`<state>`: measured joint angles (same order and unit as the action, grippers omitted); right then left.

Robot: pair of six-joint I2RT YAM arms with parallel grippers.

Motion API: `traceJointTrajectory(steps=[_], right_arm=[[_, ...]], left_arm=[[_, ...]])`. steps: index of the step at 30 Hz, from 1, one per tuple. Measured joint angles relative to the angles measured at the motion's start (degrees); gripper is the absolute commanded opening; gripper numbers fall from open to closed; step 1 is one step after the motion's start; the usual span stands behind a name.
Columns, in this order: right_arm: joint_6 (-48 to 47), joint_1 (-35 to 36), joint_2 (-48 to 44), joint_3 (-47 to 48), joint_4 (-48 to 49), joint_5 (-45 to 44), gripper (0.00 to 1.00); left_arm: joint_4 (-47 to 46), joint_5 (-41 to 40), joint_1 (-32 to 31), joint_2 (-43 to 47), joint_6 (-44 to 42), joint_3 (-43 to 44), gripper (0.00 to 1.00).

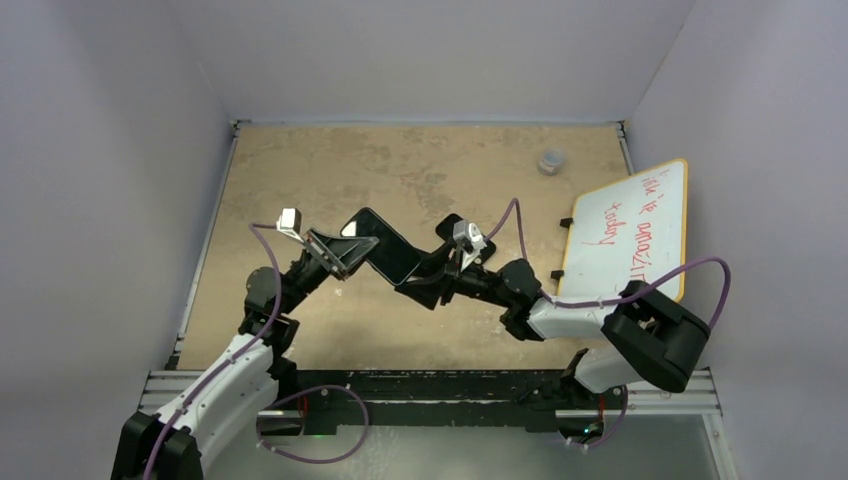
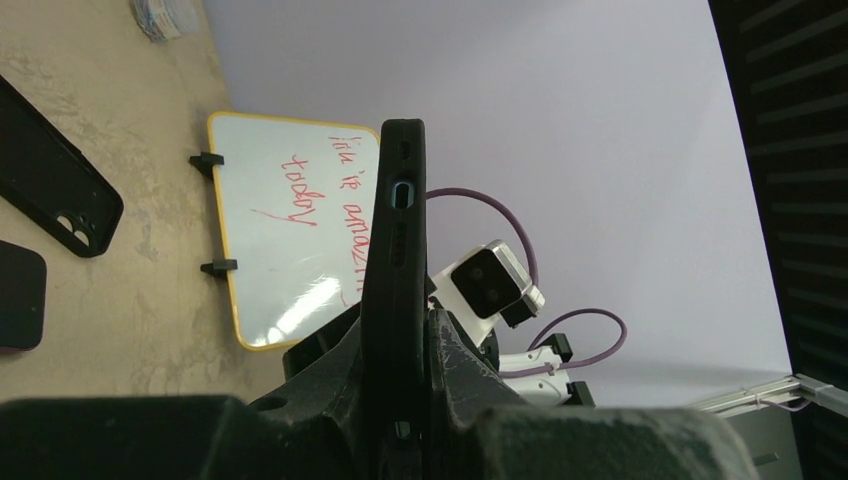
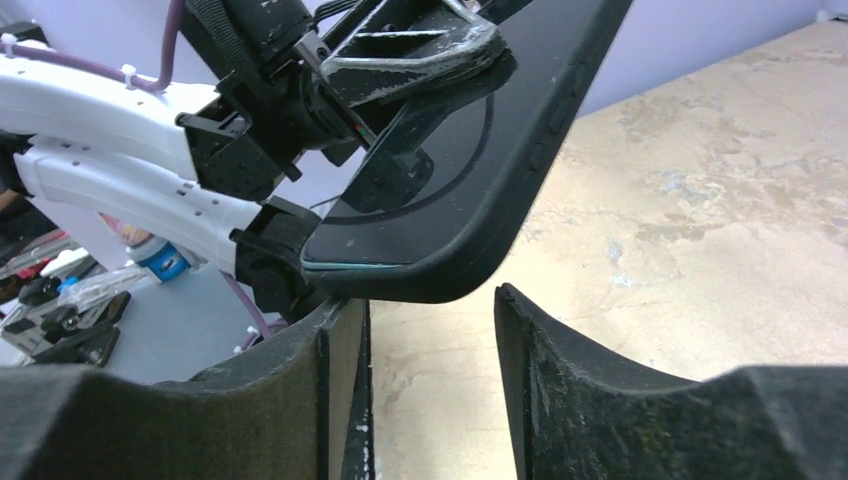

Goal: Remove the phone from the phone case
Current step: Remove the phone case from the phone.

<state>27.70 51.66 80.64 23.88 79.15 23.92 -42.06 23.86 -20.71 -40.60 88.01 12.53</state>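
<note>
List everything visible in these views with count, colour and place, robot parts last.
phone in its case: one, black, held above the middle of the table
loose case with camera cutouts: one, black, flat on the table
second flat item: one, black, on the table beside that case; cannot tell what it is
whiteboard: one, white with a yellow frame and red writing, right side of the table
small round object: one, grey, far right of the table; too small to identify
table: one, tan
left gripper: one, black, shut on the phone in its case
right gripper: one, black, open just under the phone's corner
</note>
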Motion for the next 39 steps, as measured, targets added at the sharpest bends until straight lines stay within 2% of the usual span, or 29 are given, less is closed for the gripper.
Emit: traceJointTrajectory(steps=[9,24,29,39], right_arm=[[0.8,0.0,-0.9,0.0,0.7,4.3,0.62],[2.7,0.1,-2.3,0.0,1.4,1.2,0.54],[4.2,0.0,-1.6,0.7,2.0,0.4,0.47],[6.7,0.5,-0.5,1.2,3.2,1.8,0.22]], left_arm=[[-0.7,-0.5,0.0,-2.6,-0.2,0.0,0.0],[-1.5,-0.2,0.0,-1.1,-0.6,0.2,0.0],[-1.5,-0.1,0.0,-0.8,-0.6,0.2,0.0],[-1.7,-0.1,0.1,0.4,-0.6,0.2,0.0]])
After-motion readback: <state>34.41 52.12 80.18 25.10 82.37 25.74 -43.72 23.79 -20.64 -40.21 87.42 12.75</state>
